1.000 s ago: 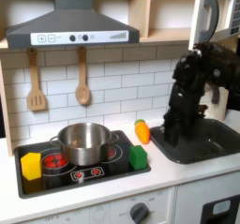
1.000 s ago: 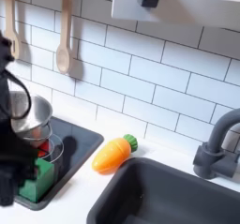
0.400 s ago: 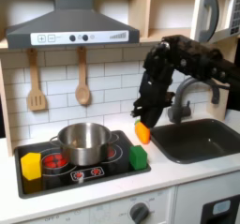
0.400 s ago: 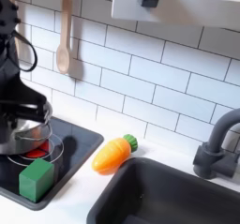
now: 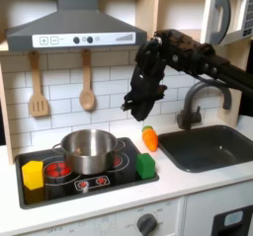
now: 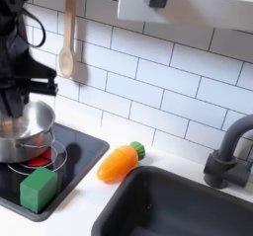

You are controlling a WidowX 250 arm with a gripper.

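Orange carrot [image 5: 150,138] beside sink's rim [image 5: 166,157]

Showing matt black plastic on gripper [image 5: 135,104], upper centre of first exterior view. Gleaming as polished metal: pot [image 5: 88,149]. Looking smooth, glossy plastic: carrot [image 6: 120,161], green block [image 6: 39,188]. Reading as matt wood: spoon [image 5: 87,94], spatula [image 5: 38,100]. Shining glossy white: wall tiles [image 6: 168,77].
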